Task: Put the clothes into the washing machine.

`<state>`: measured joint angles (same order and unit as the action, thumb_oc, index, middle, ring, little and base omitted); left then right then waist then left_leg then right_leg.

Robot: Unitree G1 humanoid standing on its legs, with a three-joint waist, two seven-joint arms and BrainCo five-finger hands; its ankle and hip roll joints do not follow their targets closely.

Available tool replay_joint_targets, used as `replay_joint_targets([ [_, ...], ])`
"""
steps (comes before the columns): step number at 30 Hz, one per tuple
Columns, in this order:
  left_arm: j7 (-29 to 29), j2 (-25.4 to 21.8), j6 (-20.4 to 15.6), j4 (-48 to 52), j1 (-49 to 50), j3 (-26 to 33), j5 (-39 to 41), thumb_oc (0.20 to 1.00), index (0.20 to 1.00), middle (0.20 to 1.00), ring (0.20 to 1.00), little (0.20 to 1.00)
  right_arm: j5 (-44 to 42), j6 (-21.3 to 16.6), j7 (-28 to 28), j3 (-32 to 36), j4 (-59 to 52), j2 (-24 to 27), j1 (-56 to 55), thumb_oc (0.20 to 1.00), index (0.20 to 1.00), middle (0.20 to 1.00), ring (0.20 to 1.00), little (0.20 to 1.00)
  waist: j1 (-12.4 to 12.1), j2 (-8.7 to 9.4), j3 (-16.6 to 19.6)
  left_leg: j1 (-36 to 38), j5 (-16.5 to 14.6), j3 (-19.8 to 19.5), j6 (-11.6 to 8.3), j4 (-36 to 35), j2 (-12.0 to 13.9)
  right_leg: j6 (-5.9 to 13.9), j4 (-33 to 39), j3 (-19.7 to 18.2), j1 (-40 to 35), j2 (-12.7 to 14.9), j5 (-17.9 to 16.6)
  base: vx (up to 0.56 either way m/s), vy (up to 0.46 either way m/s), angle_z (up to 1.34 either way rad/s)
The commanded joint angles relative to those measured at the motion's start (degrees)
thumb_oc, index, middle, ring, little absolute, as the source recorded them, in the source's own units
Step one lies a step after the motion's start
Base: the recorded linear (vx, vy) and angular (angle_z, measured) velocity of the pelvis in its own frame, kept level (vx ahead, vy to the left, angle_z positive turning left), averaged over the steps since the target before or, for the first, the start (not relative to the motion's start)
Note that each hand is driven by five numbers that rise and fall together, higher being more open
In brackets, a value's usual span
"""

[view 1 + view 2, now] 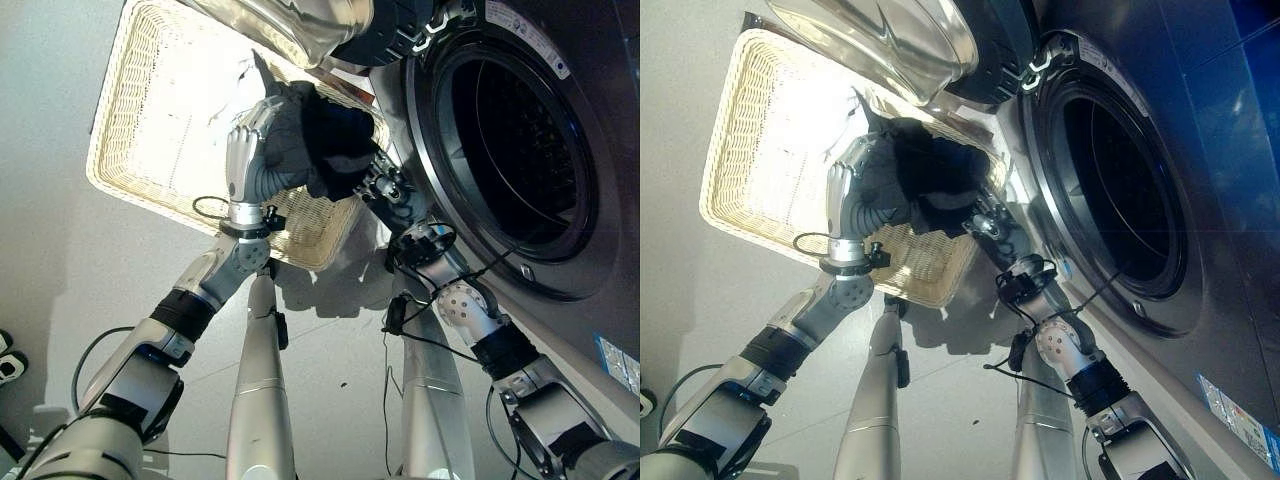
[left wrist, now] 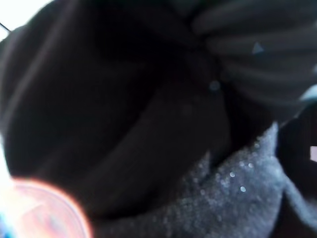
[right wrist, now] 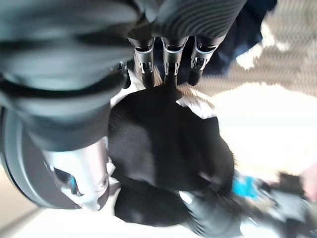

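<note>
From my head cameras, my left hand (image 1: 250,150) curls round the dark clothes (image 1: 325,145), held up over the wicker basket (image 1: 130,120) — just beside the washing machine (image 1: 520,150), whose door stands open. My right hand (image 1: 385,185) presses the bundle's other side. Right wrist view: my fingers (image 3: 168,62) are at the black cloth — spread open, not curled.

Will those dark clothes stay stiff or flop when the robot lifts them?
Probably flop: the dark clothes bunch and sag between the left hand and right hand. Likely light, and loose ends might snag on the wicker basket.
</note>
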<state>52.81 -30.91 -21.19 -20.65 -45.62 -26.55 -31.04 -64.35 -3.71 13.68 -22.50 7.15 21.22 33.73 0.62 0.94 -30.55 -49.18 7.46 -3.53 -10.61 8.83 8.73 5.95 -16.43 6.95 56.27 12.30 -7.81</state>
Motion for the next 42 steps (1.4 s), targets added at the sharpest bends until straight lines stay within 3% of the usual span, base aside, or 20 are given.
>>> replay_joint_targets([
  [1, -0.76, -3.05, -3.44, 7.33, -1.92, -1.97, -5.82, 0.200, 0.200, 0.200, 0.200, 0.200, -3.54, 1.66, 3.18, -0.17, -7.81, -1.33, -1.06, 1.000, 1.000, 1.000, 1.000, 1.000, -2.02, 3.10, 0.76, -1.82, -0.84, -4.50, 4.35, 3.02, -4.30, 5.94, -1.08, -0.10, 0.62, 0.05, -3.84, 0.00, 0.000, 0.00],
  [11, -6.79, -3.16, -5.14, 9.81, -5.35, -6.82, -5.27, 0.200, 0.200, 0.200, 0.200, 0.200, -4.98, 0.62, 3.84, -2.10, -11.00, -1.82, 0.66, 1.000, 1.000, 1.000, 1.000, 1.000, -1.87, 3.10, 0.76, -2.15, -0.77, -4.37, 4.28, 3.40, -4.58, 6.42, -0.43, 0.09, 0.45, 0.36, -4.40, 0.00, 0.000, 0.00],
  [25, -13.75, -2.50, -9.63, 9.32, -5.85, -9.87, -1.82, 0.200, 0.200, 0.200, 0.200, 0.200, -4.89, -6.22, 4.16, -1.11, -12.21, -1.67, 2.29, 1.000, 1.000, 1.000, 1.000, 1.000, -1.84, 2.71, 0.76, -2.85, -0.52, -3.96, 4.12, 3.38, -4.84, 6.76, 0.15, 0.14, 0.93, 0.60, -4.95, 0.00, 0.000, 0.00],
  [26, -14.46, -2.61, -10.35, 9.57, -5.75, -9.99, -1.71, 0.200, 0.200, 0.200, 0.200, 0.200, -5.09, -6.89, 4.23, -0.82, -12.13, -1.54, 2.24, 0.918, 0.918, 0.918, 0.918, 0.918, -1.83, 2.69, 0.76, -2.87, -0.51, -3.90, 4.13, 3.37, -4.87, 6.81, 0.20, 0.16, 0.94, 0.61, -5.02, 0.00, 0.000, 0.00],
  [27, -14.75, -2.60, -10.44, 9.73, -5.75, -10.09, -1.68, 0.200, 0.200, 0.200, 0.200, 0.200, -5.15, -6.98, 4.21, -0.71, -12.22, -1.58, 2.18, 0.787, 0.787, 0.787, 0.787, 0.787, -1.79, 2.69, 0.76, -2.89, -0.51, -3.89, 4.15, 3.39, -4.88, 6.80, 0.19, 0.13, 0.96, 0.59, -5.03, 0.00, 0.000, 0.00],
  [28, -15.18, -2.46, -10.64, 9.85, -5.83, -10.35, -1.68, 0.200, 0.200, 0.200, 0.200, 0.200, -5.20, -7.36, 4.31, -0.57, -12.20, -1.69, 2.19, 0.451, 0.451, 0.451, 0.451, 0.451, -1.71, 2.71, 0.76, -2.98, -0.52, -3.85, 4.17, 3.43, -4.92, 6.80, 0.23, 0.10, 1.02, 0.54, -5.07, 0.00, 0.000, 0.00],
  [29, -15.38, -2.41, -10.84, 9.85, -5.91, -10.47, -1.66, 0.200, 0.200, 0.200, 0.200, 0.200, -5.27, -7.54, 4.29, -0.48, -12.15, -1.75, 2.26, 0.250, 0.250, 0.250, 0.250, 0.250, -1.69, 2.73, 0.76, -3.01, -0.53, -3.84, 4.18, 3.45, -4.95, 6.81, 0.27, 0.10, 1.03, 0.51, -5.10, 0.00, 0.000, 0.00],
  [30, -15.56, -2.43, -11.00, 9.83, -5.98, -10.52, -1.53, 0.200, 0.200, 0.200, 0.200, 0.200, -5.31, -7.62, 4.15, -0.41, -12.16, -1.79, 2.30, 0.200, 0.200, 0.200, 0.200, 0.200, -1.69, 2.74, 0.76, -3.02, -0.55, -3.83, 4.20, 3.48, -4.98, 6.81, 0.28, 0.09, 1.02, 0.49, -5.12, 0.00, 0.000, 0.00],
  [42, -17.30, -1.89, -12.41, 10.55, -5.59, -10.90, -2.09, 0.200, 0.200, 0.200, 0.200, 0.200, -6.02, -9.14, 3.39, 0.12, -12.60, -2.42, 1.33, 0.200, 0.200, 0.200, 0.200, 0.200, -1.37, 2.78, 0.76, -3.37, -0.42, -3.46, 4.36, 3.41, -5.28, 6.81, 0.86, -0.09, 1.15, 0.24, -5.44, 0.00, 0.000, 0.00],
])
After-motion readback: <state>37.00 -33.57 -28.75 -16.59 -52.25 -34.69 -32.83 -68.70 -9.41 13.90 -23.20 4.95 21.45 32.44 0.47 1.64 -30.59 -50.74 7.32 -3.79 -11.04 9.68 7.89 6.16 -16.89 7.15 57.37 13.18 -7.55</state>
